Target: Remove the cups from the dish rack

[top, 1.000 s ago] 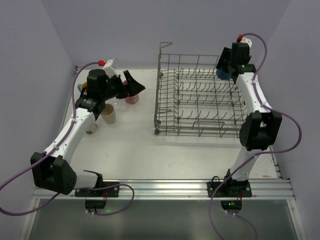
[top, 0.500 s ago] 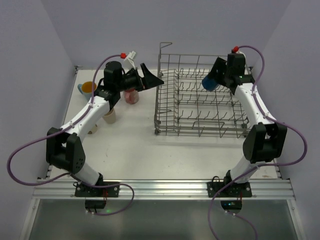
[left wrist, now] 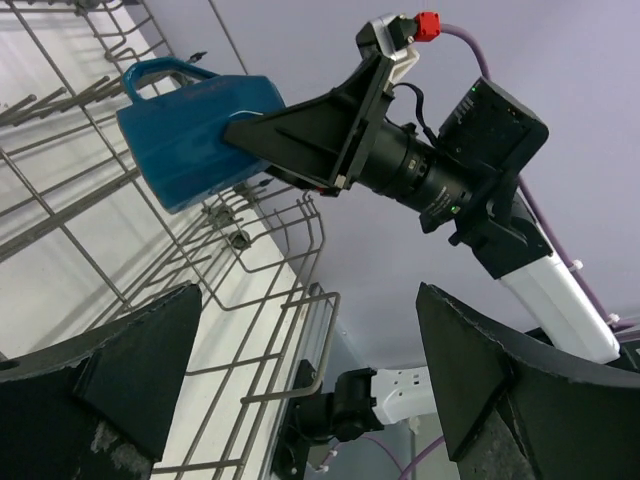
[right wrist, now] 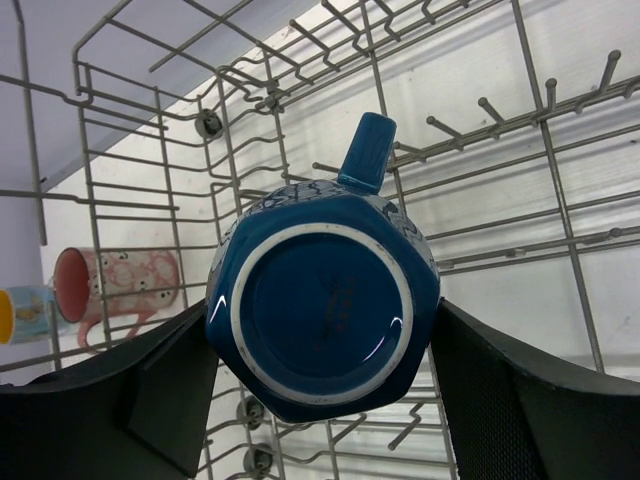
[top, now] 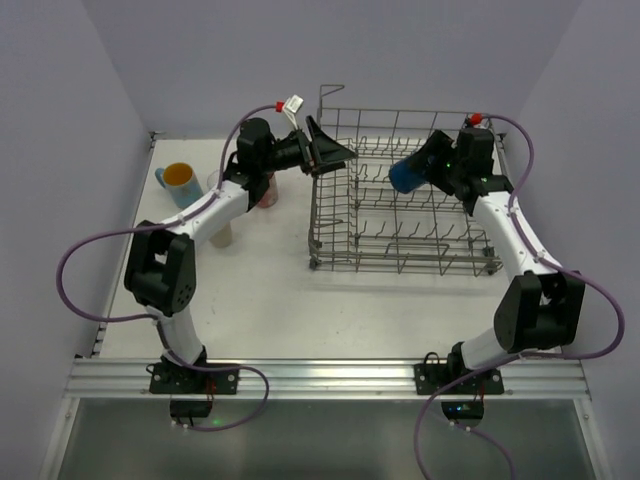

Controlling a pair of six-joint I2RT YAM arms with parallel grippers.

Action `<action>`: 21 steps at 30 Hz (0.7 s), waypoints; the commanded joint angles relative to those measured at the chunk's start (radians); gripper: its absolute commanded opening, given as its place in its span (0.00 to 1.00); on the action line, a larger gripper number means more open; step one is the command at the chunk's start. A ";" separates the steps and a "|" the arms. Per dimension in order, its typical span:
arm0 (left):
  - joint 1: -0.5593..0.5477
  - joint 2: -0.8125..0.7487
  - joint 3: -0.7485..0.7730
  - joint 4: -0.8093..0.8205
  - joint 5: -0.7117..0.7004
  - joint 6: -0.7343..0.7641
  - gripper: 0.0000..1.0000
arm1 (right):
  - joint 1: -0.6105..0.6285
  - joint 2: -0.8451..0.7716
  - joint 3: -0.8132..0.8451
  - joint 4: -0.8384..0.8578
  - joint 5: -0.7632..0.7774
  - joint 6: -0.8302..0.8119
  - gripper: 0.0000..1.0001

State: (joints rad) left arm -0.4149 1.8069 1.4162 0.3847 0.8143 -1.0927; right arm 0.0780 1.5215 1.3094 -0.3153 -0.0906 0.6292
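Dark blue mug [top: 405, 172] clamped tight in R gripper [right wrist: 322, 330]; hangs on its side over dish rack [top: 400, 262] at 2 o'clock. L gripper [top: 338, 155] wide apart, holds nothing, sits at rack's 10 o'clock corner.

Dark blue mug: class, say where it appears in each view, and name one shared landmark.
Top external: dark blue mug right of centre, over the dish rack.
Left wrist: upper left.
Right wrist: centre, base towards camera.
Shared landmark: the dish rack.
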 commanded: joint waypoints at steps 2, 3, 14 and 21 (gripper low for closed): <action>-0.010 0.057 0.055 0.138 0.052 -0.125 0.92 | -0.003 -0.106 0.002 0.174 -0.066 0.090 0.00; -0.010 0.066 0.058 0.149 0.052 -0.136 0.92 | -0.003 -0.112 0.005 0.174 -0.072 0.098 0.00; -0.056 0.147 0.148 0.132 0.033 -0.147 0.91 | 0.000 -0.185 0.037 0.173 -0.129 0.144 0.00; -0.082 0.190 0.228 0.120 0.020 -0.164 0.91 | 0.000 -0.213 0.044 0.174 -0.178 0.168 0.00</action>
State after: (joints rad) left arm -0.4850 1.9831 1.5806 0.4992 0.8318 -1.2358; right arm 0.0776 1.3773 1.2919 -0.2626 -0.2108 0.7612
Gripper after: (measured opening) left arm 0.917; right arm 0.792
